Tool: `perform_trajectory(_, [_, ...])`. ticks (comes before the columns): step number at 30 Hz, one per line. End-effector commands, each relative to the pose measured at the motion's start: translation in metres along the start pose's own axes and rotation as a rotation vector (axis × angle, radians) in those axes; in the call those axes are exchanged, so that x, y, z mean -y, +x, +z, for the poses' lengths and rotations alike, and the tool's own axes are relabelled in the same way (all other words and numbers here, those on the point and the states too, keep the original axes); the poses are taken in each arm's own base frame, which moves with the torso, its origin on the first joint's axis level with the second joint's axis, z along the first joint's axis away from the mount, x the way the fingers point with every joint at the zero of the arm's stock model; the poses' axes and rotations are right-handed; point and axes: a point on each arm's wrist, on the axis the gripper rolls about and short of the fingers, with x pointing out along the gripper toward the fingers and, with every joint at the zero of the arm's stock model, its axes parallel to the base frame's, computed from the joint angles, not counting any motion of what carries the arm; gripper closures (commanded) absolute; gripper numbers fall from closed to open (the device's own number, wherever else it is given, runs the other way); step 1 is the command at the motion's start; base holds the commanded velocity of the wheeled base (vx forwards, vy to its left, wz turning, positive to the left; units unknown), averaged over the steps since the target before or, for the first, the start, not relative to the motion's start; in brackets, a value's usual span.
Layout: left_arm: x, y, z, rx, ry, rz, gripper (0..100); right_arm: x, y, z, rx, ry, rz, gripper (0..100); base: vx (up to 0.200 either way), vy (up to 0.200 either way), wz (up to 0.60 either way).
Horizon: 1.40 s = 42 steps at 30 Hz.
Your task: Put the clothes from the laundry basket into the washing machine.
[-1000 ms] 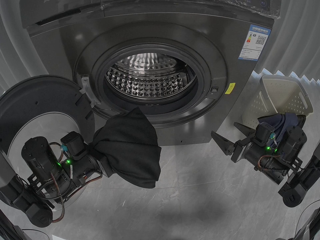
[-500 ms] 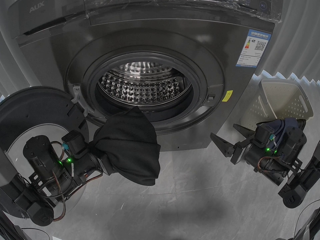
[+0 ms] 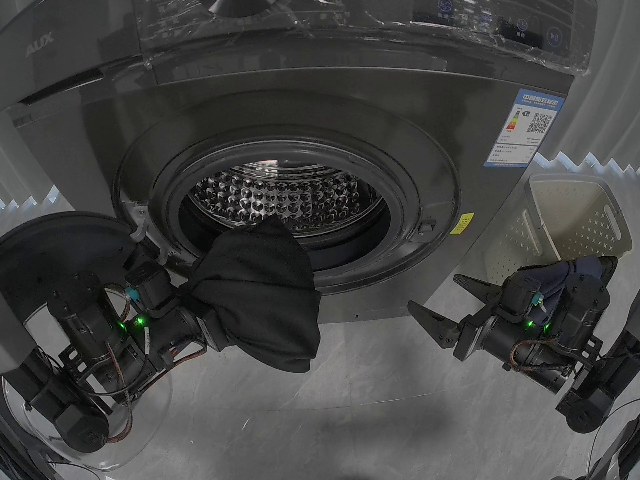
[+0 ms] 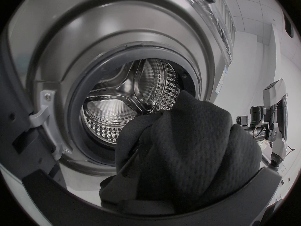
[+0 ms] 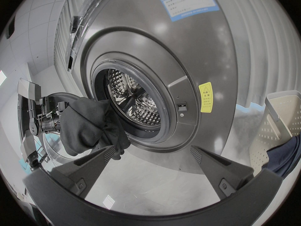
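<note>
Shrouding left gripper (image 3: 203, 331), black garment (image 3: 263, 295) at washing machine (image 3: 400, 101) mouth, right gripper (image 3: 437, 295) spread

I see soft, rather dim light. Glare sits on the plastic film (image 3: 373, 15) atop the washing machine (image 3: 413, 108) and inside its drum (image 4: 106, 110). My 2 wrist views bend strongly at their edges.

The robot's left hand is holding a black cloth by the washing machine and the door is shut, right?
Not shut: the head view shows the door swung open. The left gripper holds a black cloth by the washing machine, and the door is open.
</note>
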Motion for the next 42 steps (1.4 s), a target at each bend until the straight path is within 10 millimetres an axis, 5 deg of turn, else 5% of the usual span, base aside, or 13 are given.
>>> perform_trajectory(1, [0.0, 0.0, -0.001, -0.003, 0.0, -0.002, 100, -0.003, -0.001, -0.002, -0.009, 0.0, 0.013, 0, 0.0, 0.0, 0.0])
perform_trajectory(7, [0.002, 0.008, 0.002, 0.021, 0.006, 0.009, 100, -0.008, -0.003, -0.005, -0.024, -0.002, 0.027, 0, 0.0, 0.0, 0.0])
perform_trajectory(13, [0.003, 0.044, 0.008, 0.099, 0.027, 0.12, 100, -0.022, -0.015, -0.015, -0.084, 0.001, 0.077, 0, 0.0, 0.0, 0.0])
perform_trajectory(18, [0.005, 0.055, 0.012, 0.116, 0.049, -0.017, 100, -0.028, -0.02, -0.02, -0.113, -0.001, 0.102, 0, 0.0, 0.0, 0.0])
perform_trajectory(33, [0.006, 0.105, -0.017, 0.108, -0.006, 0.027, 100, -0.034, -0.02, -0.022, -0.119, -0.003, 0.129, 0, 0.0, 0.0, 0.0])
perform_trajectory(42, [0.005, 0.119, -0.027, 0.069, -0.008, 0.037, 100, -0.036, -0.02, -0.023, -0.123, -0.004, 0.138, 0, 0.0, 0.0, 0.0])
